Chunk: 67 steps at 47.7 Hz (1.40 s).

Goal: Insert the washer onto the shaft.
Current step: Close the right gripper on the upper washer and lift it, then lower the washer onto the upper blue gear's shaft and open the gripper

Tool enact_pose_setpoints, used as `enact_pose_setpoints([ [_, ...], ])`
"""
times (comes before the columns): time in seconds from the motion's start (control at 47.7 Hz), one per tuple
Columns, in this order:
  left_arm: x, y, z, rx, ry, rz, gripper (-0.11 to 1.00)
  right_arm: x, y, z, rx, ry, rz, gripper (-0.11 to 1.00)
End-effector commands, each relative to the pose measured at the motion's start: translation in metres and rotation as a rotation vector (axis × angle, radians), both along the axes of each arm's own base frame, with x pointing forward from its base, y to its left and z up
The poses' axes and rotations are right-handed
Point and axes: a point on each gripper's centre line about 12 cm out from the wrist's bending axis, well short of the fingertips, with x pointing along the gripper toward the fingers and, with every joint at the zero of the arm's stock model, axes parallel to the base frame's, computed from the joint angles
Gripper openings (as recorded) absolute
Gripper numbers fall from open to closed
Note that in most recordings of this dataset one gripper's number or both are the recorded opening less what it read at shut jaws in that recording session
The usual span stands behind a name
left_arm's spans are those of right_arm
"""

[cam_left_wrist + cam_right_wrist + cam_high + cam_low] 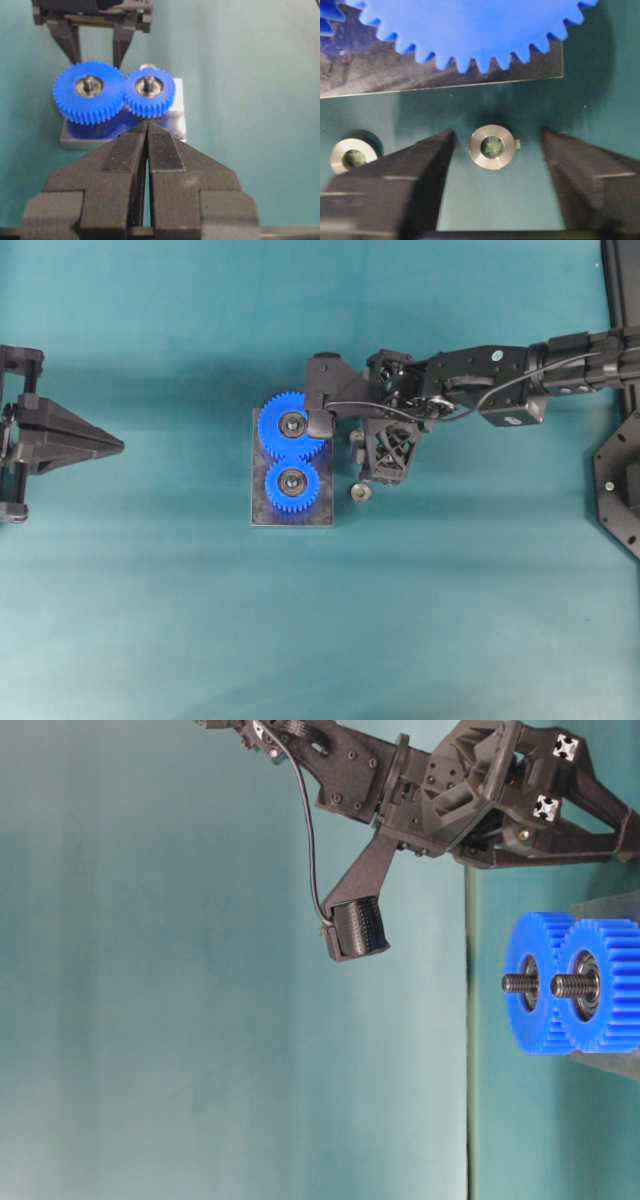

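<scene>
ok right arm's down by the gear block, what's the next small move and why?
Probably close the right gripper on the washer. The wrist view shows it lying flat on the table between the open jaws, untouched on either side. A second washer lies outside them.

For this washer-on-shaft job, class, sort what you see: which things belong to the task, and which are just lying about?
Belongs to the job:
- washer lying between the right gripper fingers
- two threaded shafts, each through a blue gear
- metal base plate

Just lying about:
- second washer, off to one side on the table
- left gripper, shut and clear of the parts
</scene>
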Motion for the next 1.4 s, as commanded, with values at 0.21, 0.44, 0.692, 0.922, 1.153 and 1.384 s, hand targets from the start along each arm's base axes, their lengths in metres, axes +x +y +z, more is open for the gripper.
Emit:
enact_pose_setpoints([
  [0.21, 0.002, 0.0, 0.003, 0.001, -0.008, 0.001, -0.01, -0.002, -0.003, 0.003, 0.013, 0.031, -0.021, 0.41],
  [0.44, 0.002, 0.0, 0.004, 0.0, -0.014, 0.001, -0.01, 0.001, -0.003, 0.019, 0.011, 0.0, -0.027, 0.3],
  [0.692, 0.002, 0.0, 0.004, 0.001, -0.018, 0.001, -0.01, 0.009, -0.001, 0.073, 0.02, -0.02, -0.025, 0.3],
  [0.922, 0.0, 0.001, 0.003, -0.009, -0.018, 0.006, -0.01, 0.039, 0.002, 0.113, 0.009, -0.087, 0.004, 0.3],
  [1.153, 0.0, 0.001, 0.002, -0.024, -0.015, 0.01, -0.01, 0.067, 0.006, 0.122, 0.003, -0.122, 0.028, 0.3],
  [1.384, 0.0, 0.001, 0.002, -0.025, -0.014, 0.011, 0.0, 0.08, 0.009, 0.108, 0.011, -0.082, 0.04, 0.3],
])
